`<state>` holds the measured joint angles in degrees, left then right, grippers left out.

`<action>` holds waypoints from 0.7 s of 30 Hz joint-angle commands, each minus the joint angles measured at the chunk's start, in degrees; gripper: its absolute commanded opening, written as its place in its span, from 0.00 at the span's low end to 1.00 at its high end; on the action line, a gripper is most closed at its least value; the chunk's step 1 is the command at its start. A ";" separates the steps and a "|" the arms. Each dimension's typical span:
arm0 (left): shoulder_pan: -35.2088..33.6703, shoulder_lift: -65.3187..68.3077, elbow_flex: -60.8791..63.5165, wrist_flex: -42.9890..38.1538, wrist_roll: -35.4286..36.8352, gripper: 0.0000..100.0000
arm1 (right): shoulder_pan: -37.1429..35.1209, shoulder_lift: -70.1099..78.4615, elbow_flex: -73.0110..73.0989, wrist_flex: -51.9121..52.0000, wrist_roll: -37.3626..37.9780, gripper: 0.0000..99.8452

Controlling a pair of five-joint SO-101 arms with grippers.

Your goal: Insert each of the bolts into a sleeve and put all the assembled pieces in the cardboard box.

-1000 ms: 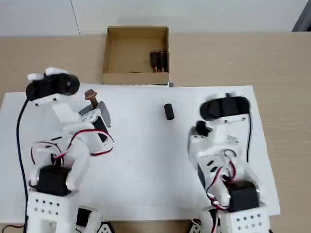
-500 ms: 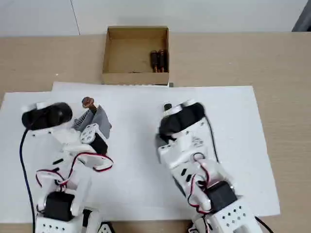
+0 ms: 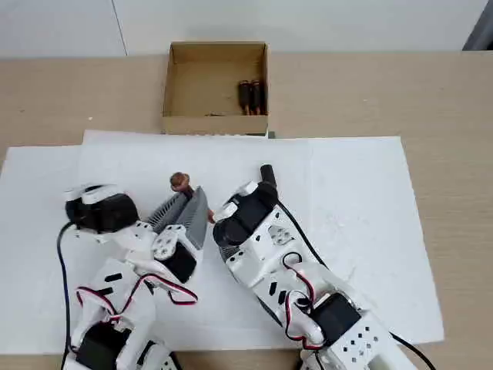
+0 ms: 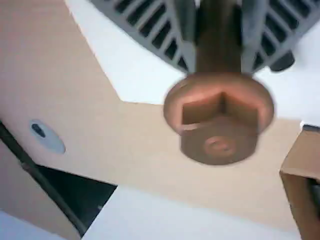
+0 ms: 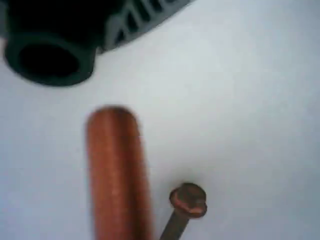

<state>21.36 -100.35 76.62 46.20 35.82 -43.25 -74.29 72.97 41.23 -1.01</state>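
**A bolt is held by the left gripper, close beside the right gripper.**

The brown bolt [image 4: 218, 117] is squeezed tight between the grey fingers [image 4: 150, 30] of the left gripper [image 3: 187, 199], with its head poking out past the tips, above the white paper [image 3: 347, 193]. The black sleeve [image 3: 267, 175] is seen right at the tip of the right gripper [image 3: 260, 186]; whether it is being gripped can not be made out. Dark pieces [image 3: 251, 94] are seen inside the cardboard box [image 3: 176, 77], by one wall, on the table [image 3: 447, 116].

Bright, even light from above, with soft faint shadows on the white paper [image 3: 362, 200] and table [image 3: 447, 100].
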 commanded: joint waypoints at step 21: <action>1.14 -1.76 2.59 -5.19 -1.32 0.01 | -4.18 -0.66 -0.53 -2.51 0.70 0.00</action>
<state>22.77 -101.32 79.34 43.03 35.38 -46.95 -74.29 72.97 40.26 -0.92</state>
